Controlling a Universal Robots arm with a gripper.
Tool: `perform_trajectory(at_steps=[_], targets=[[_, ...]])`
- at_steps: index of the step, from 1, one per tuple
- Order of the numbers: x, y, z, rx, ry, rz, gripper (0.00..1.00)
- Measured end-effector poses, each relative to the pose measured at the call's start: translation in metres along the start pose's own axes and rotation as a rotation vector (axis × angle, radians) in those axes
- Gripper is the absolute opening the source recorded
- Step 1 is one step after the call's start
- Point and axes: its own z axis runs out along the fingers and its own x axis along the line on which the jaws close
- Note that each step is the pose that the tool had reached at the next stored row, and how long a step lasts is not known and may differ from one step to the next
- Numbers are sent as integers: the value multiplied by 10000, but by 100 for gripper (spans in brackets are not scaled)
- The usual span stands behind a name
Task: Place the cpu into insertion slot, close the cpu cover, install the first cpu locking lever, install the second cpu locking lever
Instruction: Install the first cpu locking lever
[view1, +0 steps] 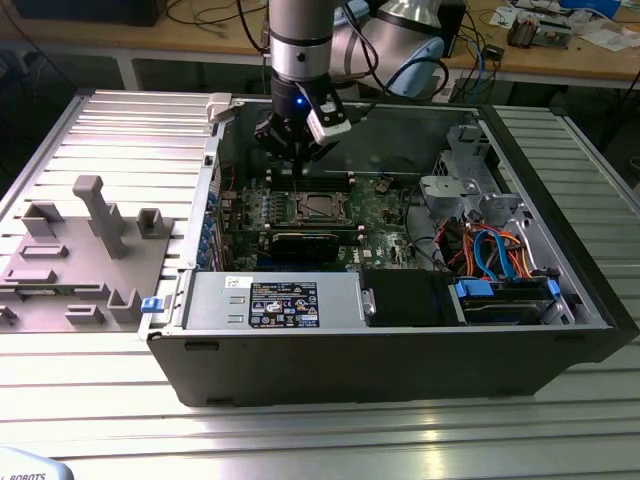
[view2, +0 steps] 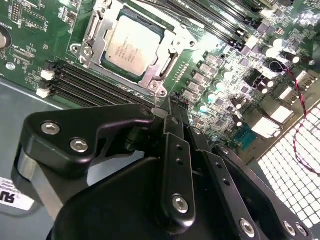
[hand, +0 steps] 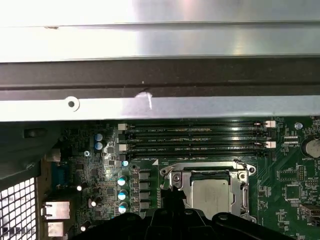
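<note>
Green motherboard (view2: 30, 45), cpu (view2: 131, 46) (seated) beside end effector (view2: 167, 107)

even overhead light in the exterior view; the computer case (view1: 400, 330) interior is shadowed. glare washes out the case wall (hand: 160, 30) in the first wrist view. the gripper (view2: 165, 125) looms dark and soft-focused.

**Open PC case on ribbed bench**

Black computer case (view1: 400, 350) lies open on metal bench (view1: 120, 130). Green circuit board (view1: 385, 200) inside, long black memory slots (hand: 195, 137), power supply (view1: 275, 300), blue and orange cables (view1: 495, 250). Grey fixture block (view1: 85, 250) beside case, exterior view's left.
</note>
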Motion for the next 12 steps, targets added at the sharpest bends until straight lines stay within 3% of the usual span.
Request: perform_trajectory(at_steps=[1,2,6,12], targets=[[159,0,-25,-2,-63,0,11],[236,64,-82,-3,-100,-3,11],[237,124,-95,-4,-99,-15,11],[187,137,-96,-6,-98,-50,11]])
